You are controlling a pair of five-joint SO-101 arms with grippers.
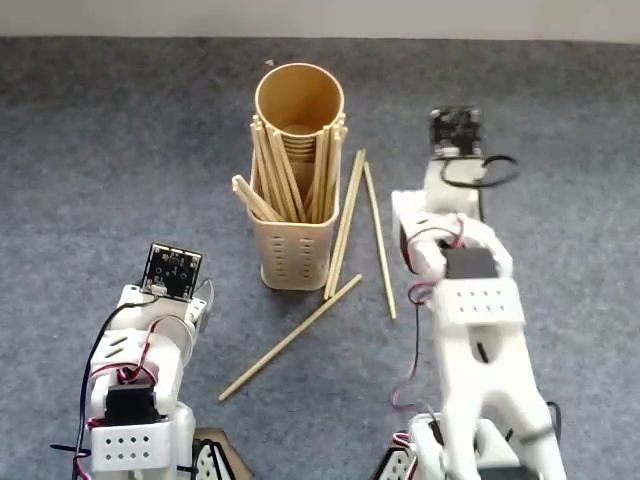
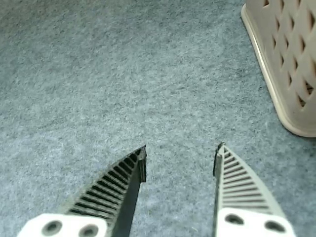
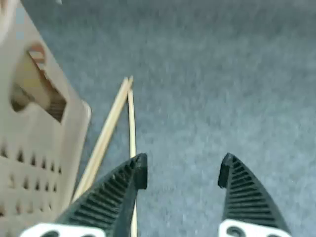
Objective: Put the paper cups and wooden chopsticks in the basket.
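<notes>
A grey, carpet-like worktop (image 1: 120,150) covers the whole scene, with a pale strip of wall along its far edge. At its middle stands a beige basket (image 1: 290,255) with perforated sides, upright. In it sits a stack of tan paper cups (image 1: 299,100), open mouth up, ringed by pale wooden chopsticks (image 1: 285,180) standing on end. Four loose sticks lie on the worktop: three (image 1: 379,240) side by side just beside the basket, and one (image 1: 290,338) slanting across in front of it. The left claw (image 2: 181,147) hangs over bare carpet near the basket's corner, fingers apart and holding nothing. The right claw (image 3: 185,157), also spread and holding nothing, hangs by the three sticks.
</notes>
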